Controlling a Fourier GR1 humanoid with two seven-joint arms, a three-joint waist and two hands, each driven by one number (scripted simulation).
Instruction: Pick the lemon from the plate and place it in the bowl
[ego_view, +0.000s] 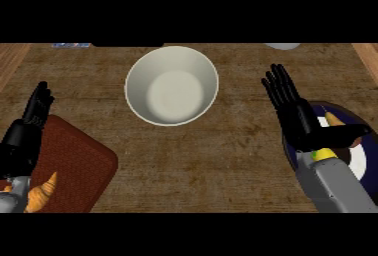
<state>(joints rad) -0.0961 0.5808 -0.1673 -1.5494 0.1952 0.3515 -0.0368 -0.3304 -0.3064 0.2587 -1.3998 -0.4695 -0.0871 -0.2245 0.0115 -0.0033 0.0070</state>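
A white bowl (172, 85) stands at the middle back of the counter. At the right edge lies a dark blue plate (348, 113) with a white ring round a dark brown centre. My right hand (301, 120) hovers over the plate's left part, fingers straight and pointing away, thumb stretched to the right. The lemon (333, 120) shows only as a yellow bit near the wrist; the hand hides most of it. My left hand (28, 125) rests open at the left edge, fingers up.
A brown board (77, 160) lies at the lower left under my left forearm, with a croissant (43, 192) on its near end. A pale object (283, 46) peeks in at the back right. Bare wooden counter lies between bowl and plate.
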